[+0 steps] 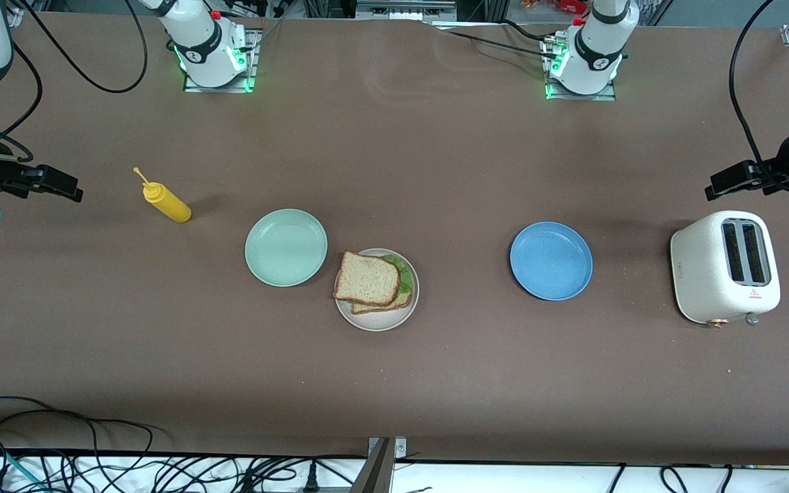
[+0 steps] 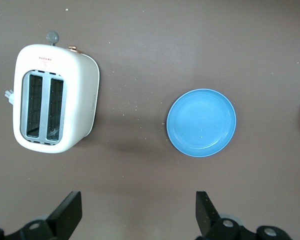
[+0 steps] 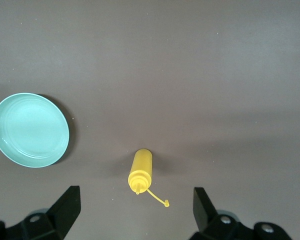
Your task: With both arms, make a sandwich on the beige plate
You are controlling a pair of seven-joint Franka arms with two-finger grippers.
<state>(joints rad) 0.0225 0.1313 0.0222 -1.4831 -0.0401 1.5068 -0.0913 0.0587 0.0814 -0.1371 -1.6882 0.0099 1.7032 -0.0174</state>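
Nearest the front camera sits the beige plate (image 1: 410, 311), and on it the sandwich (image 1: 369, 279): 2 bread slices with lettuce (image 1: 405, 272) showing between them, the top slice skewed so the lower one peeks out. To my eye the build is finished, which would explain why I hold nothing. The mint plate (image 1: 285, 247) touches or nearly touches the beige one, toward my right arm's end. The blue plate (image 1: 550, 261) lies well apart toward my left arm's end. Both are bare. The toaster (image 1: 724, 266) stands at that end, slots up. The mustard bottle (image 1: 166, 200) lies farther from the camera. My left gripper (image 2: 137, 217) hangs high over the table between toaster and blue plate, fingers spread wide, empty. My right gripper (image 3: 135, 215) hangs over the bottle, likewise spread and empty.
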